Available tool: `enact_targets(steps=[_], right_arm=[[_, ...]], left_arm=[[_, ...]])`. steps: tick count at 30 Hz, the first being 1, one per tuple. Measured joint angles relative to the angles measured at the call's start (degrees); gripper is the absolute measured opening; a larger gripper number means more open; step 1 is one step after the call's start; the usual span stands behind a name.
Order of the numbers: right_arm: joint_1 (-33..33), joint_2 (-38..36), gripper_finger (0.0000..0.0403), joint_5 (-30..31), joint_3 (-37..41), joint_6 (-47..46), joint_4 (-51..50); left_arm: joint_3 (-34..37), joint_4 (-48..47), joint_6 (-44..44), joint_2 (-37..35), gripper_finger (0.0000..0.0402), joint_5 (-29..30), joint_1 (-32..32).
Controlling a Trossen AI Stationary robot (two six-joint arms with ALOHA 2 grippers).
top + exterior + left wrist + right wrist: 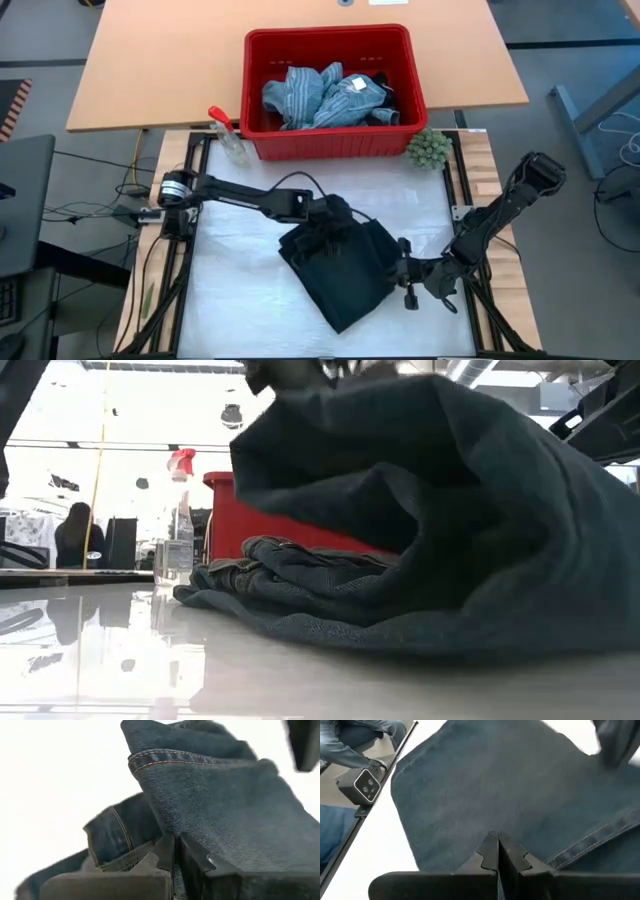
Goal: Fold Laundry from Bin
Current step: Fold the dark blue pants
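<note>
Item 1, dark denim garment (340, 268): I use this as my landmark. It lies on the white work mat (240, 290), part folded, its long axis running diagonally from the left gripper's side toward the near right corner. In the low view one layer is lifted and curled over the flat layers below.

Item 2, left gripper (335, 215): at the garment's far upper edge, the nearer tool to the raised fold. Fingers (192, 857) pressed together with a denim layer pinched between them.

Item 3, right gripper (405, 265): at the garment's right edge, opposite the left one across the short axis. Fingers closed flat; I judge they clamp the cloth edge, with denim running right up to the tips in the wrist view.

My judgement: the fold turns on carrying the pinched edge across that long axis.

Item 4, beyond the garment: red bin (330, 145), with light blue and striped laundry (325, 95) inside; spray bottle (228, 135) at its left corner, green fuzzy ball (428, 148) at its right.
</note>
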State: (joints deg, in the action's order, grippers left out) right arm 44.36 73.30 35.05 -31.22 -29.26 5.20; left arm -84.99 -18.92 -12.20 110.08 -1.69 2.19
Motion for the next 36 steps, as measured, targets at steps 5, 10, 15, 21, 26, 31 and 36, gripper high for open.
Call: enact_targets(steps=[5,10,15,21,26,31,36], right_arm=[[-0.07,0.0,0.0024,0.0,0.0,-0.44,-0.41],[-1.36,0.0,0.0024,-0.01,0.0,1.03,0.2],[-3.49,0.0,0.0024,0.98,0.0,8.2,6.93],[-9.27,0.0,0.0026,1.31,-0.02,11.58,13.45],[-11.89,-0.01,0.0031,1.49,-0.02,10.67,13.94],[-16.45,1.39,0.0024,2.87,-0.04,7.38,12.23],[-18.32,4.82,0.0025,2.85,-0.04,6.82,12.16]], left_arm=[[-2.89,-6.96,1.06,-4.74,0.0,2.81,-0.13],[-3.47,-13.73,1.11,-10.15,0.0,8.67,-0.19],[-3.47,-19.45,-0.07,-11.71,0.0,13.79,-0.26],[-2.72,-16.33,-1.89,-11.71,0.0,13.94,-0.21],[-0.1,-16.09,-3.14,-11.69,0.0,14.34,-0.32],[3.07,-13.99,-3.95,-11.69,0.0,15.58,-0.32],[7.14,-9.23,-8.15,-11.6,0.0005,15.8,-1.26]])
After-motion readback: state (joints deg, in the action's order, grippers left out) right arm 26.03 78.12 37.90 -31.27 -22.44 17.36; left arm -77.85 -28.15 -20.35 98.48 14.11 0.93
